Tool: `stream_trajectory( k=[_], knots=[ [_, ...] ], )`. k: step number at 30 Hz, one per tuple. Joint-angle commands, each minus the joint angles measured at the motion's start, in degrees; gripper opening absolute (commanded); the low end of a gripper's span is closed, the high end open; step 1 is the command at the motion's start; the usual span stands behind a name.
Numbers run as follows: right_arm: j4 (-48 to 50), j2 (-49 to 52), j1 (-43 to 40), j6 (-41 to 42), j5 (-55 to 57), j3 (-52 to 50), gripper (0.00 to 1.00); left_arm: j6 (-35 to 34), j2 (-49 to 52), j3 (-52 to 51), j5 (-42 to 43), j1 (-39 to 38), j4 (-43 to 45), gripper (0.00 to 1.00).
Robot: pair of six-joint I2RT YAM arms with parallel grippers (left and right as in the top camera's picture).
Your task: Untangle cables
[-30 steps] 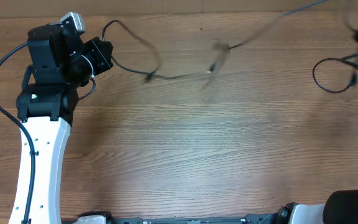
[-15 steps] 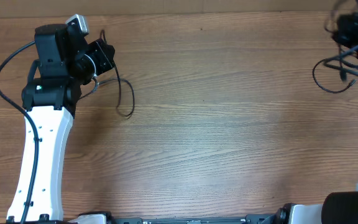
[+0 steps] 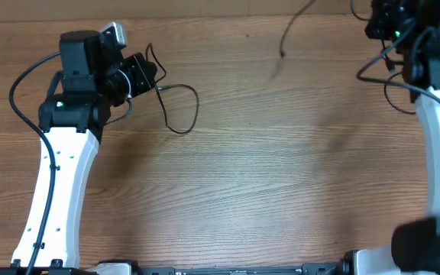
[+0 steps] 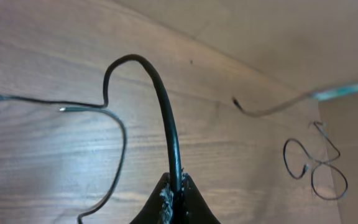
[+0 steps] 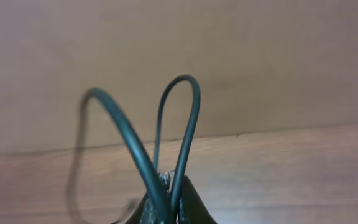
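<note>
You had the wooden table (image 3: 243, 191) filling the overhead view. The left arm (image 3: 56, 183) ran up its left side and the right arm (image 3: 438, 145) up its right. Both reached toward the far edge, well apart.

The left gripper (image 4: 176, 188) was clamped shut on the left cable (image 4: 165, 106). In the wrist view the cord rose from between the pinched fingers, arched over and hung down above the wood. It ran on as a thin strand (image 3: 183, 114) looped in the air just beside that gripper. A plug tip (image 4: 67, 109) hung in the air near the loop.

The right gripper (image 5: 166, 191) was also pinched shut, on the right cable (image 5: 188, 118). Two bends stood up out of the fingers side by side, held off the table at the far right corner.

A blurred strand (image 3: 283, 46) hung in the air between the arms, nearer the right one. I couldn't tell whether it belonged to the cord in the right gripper.

The loose loops (image 4: 316, 165) lay on the table at the far right. In the overhead view the right arm overlapped them, so cord and arm wiring couldn't be separated there.

The left arm's own thick wire (image 3: 21, 76) bowed out on its outer side, away from the cables.
</note>
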Motion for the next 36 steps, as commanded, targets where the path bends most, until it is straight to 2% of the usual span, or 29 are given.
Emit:
stream_trajectory(
  k=[1, 7, 10, 15, 21, 22, 23, 25, 27, 29, 30, 36],
  knots=[
    [4.22, 5.2, -0.37, -5.79, 8.59, 0.87, 0.04, 1.33, 0.2, 1.46, 0.74, -0.63, -0.76, 0.04],
    [10.54, 9.55, -0.31, -19.12, 17.16, 0.85, 0.04, 1.27, 0.2, 1.46, 0.63, -0.66, -1.27, 0.04],
    [11.67, 13.84, -0.31, -21.05, 17.62, 0.85, 0.04, 1.27, 0.2, 1.46, 0.66, -0.68, -1.29, 0.04],
    [15.43, 23.06, -0.02, -20.57, 16.35, 0.85, 0.04, 1.27, 0.2, 1.46, 0.61, -0.87, -1.27, 0.04],
    [17.79, 30.64, -0.04, -9.7, 16.33, 0.85, 0.05, 1.29, 0.22, 1.46, 0.55, -2.71, -1.09, 0.04],
    [17.59, 30.73, -0.04, -8.57, 16.33, 0.85, 0.09, 1.29, 0.22, 1.46, 0.46, -3.1, -1.01, 0.04],
    [17.51, 30.71, -0.04, -7.61, 16.37, 0.87, 0.18, 1.27, 0.22, 1.46, 0.13, -3.56, -0.96, 0.04],
    [16.31, 29.22, -0.09, -5.97, 16.37, 1.53, 0.41, 1.29, 0.28, 1.46, -0.96, -4.46, -0.76, 0.04],
    [13.64, 26.88, -0.22, -4.42, 16.37, 2.93, 0.73, 1.29, 0.42, 1.46, -1.38, -5.31, -0.28, 0.04],
    [9.4, 23.63, -0.22, -2.32, 16.33, 4.98, 0.94, 1.29, 0.68, 1.46, -1.29, -6.34, 0.37, 0.04],
    [6.95, 21.94, -0.22, -1.14, 16.33, 6.16, 1.0, 1.31, 0.83, 1.46, -1.31, -6.99, 0.7, 0.04],
    [-10.95, 11.23, -0.2, 3.13, 15.43, 10.05, 1.0, 1.31, 3.04, 1.46, -1.29, -11.91, 1.4, 0.04]
  ],
)
